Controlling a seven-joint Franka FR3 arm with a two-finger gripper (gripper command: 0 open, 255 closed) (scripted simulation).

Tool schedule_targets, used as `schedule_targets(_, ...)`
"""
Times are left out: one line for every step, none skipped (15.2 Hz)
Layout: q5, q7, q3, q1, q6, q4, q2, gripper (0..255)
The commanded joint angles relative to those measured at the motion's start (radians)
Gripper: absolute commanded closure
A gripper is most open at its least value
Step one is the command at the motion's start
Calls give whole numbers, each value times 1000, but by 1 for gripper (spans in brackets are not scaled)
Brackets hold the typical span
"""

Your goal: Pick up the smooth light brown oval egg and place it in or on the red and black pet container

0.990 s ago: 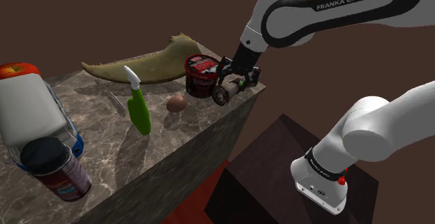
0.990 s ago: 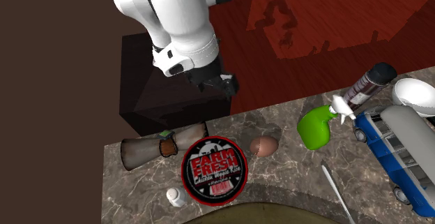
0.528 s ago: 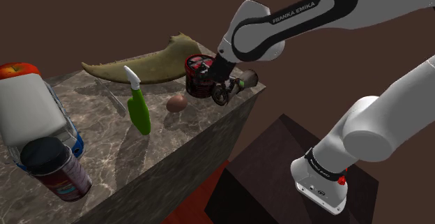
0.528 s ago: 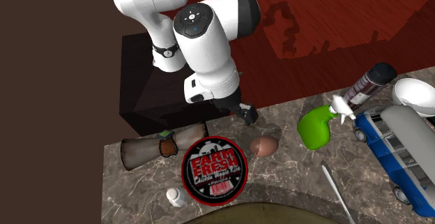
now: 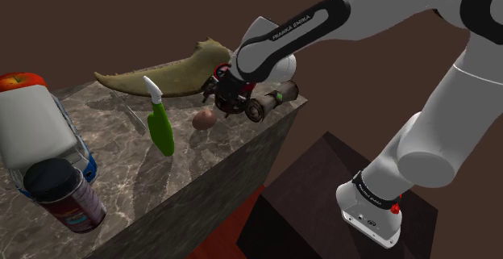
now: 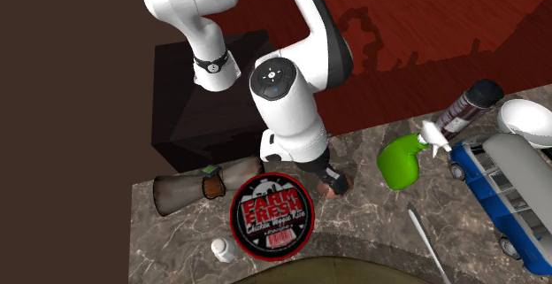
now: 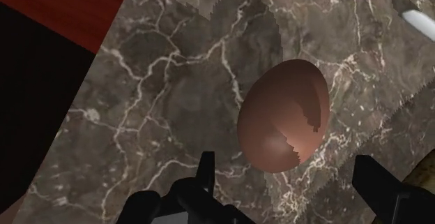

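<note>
A dark brown wall (image 5: 97, 15) and a red floor (image 6: 425, 52) lie behind a marble bench (image 5: 113, 156), with the robot's black stand (image 6: 190, 96) at the bench's edge. The white arm (image 6: 292, 96) reaches over that edge and hangs its claw (image 7: 282, 161) low over the brown egg (image 7: 284, 116). In the wrist view the two black fingers (image 7: 205, 174) stand spread apart, and the egg lies on the marble just ahead of the gap between them, touched by neither. In the shoulder view the egg sits at about 8 o'clock from the claw, close beside it. In the second exterior view the hand covers most of the egg. There the round tub (image 6: 272, 216), with its red and black lid reading FARM FRESH, stands at about 8 o'clock from the claw, near it but apart. A brown and grey cylinder (image 6: 208, 188) lies on its side at 10 o'clock from the tub. A green spray bottle (image 6: 402, 163) lies at about 3 o'clock from the claw. Beyond the bottle are a dark can (image 6: 469, 105) and a blue and white toy bus (image 6: 504, 194).
</note>
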Motion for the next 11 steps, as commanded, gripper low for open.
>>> schedule_targets(5,8,1,4,33,22,45,0)
schedule_targets(5,8,2,7,44,27,60,0)
schedule_targets(5,7,3,9,55,32,75,0)
schedule_targets(5,6,3,12,66,37,90,0)
schedule_targets(5,6,4,14,76,42,105,0)
schedule_targets(4,5,5,16,86,47,120,0)
schedule_targets(4,4,6,20,102,56,144,0)
schedule_targets(4,4,6,20,103,56,144,0)
schedule_targets(4,4,6,20,102,56,144,0)
schedule_targets(4,4,6,20,102,56,144,0)
schedule_targets(4,4,6,20,102,56,144,0)
